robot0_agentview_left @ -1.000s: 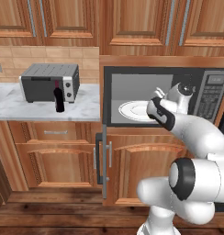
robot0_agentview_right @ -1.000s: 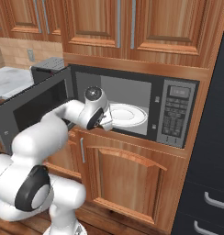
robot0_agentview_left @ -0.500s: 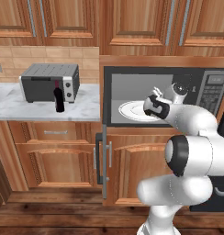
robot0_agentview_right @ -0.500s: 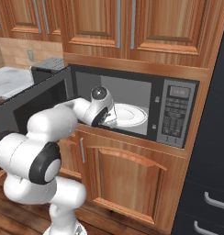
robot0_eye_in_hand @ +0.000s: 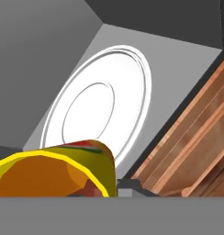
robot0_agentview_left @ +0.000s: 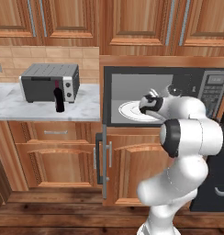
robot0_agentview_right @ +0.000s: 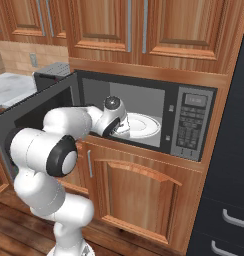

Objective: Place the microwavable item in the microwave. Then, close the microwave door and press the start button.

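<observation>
Jaws closed tight on the yellow mug (robot0_eye_in_hand: 58,170), which sits right at the bottom of the hand view, tilted, rim toward the camera, a bit of red mark on its side. Gripper (robot0_agentview_left: 148,104) is at the mouth of the microwave (robot0_agentview_right: 194,125), just inside the front edge, mug over the near rim of the white round plate (robot0_eye_in_hand: 104,101), not set down as far as can be told. In the right base view the gripper (robot0_agentview_right: 120,129) hangs just in front of the plate (robot0_agentview_right: 141,125), w/ the white forearm reaching in from the left. Mug itself too hidden by the hand in both base views to pick out.

Microwave door (robot0_agentview_right: 39,112) swung wide open to the left, dark window facing out; in the left base view its edge and vertical bar handle (robot0_agentview_left: 104,158) stand in front of the lower cabinets. Keypad panel (robot0_agentview_left: 210,92) on the right side of the box.

Off to the left on the marble counter (robot0_agentview_left: 86,108): grey toaster oven (robot0_agentview_left: 49,82), dark wine bottle (robot0_agentview_left: 59,97) w/ red neck standing upright just in front of it, well apart from the arm
</observation>
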